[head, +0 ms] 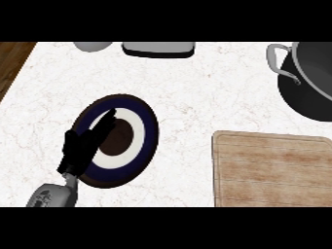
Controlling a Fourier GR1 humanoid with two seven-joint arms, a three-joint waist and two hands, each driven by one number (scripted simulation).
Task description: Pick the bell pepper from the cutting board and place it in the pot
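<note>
Left hand [85, 143] hovers over plate [118, 140], fingers straight, holding nothing; right hand out of view. Cutting board [276, 170] bare, no bell pepper visible; pot [323, 80] interior partly cropped, so progress uncertain.

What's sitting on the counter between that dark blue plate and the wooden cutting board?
Nothing: in the head view, only bare white counter separates the plate from the cutting board.

From my station I count one wooden rectangular cutting board [275, 168]. Left of the board: one round plate with blue, white and brown rings [136, 127] and one black hand [83, 145]. Beyond the board: one dark metal pot [319, 80].
</note>
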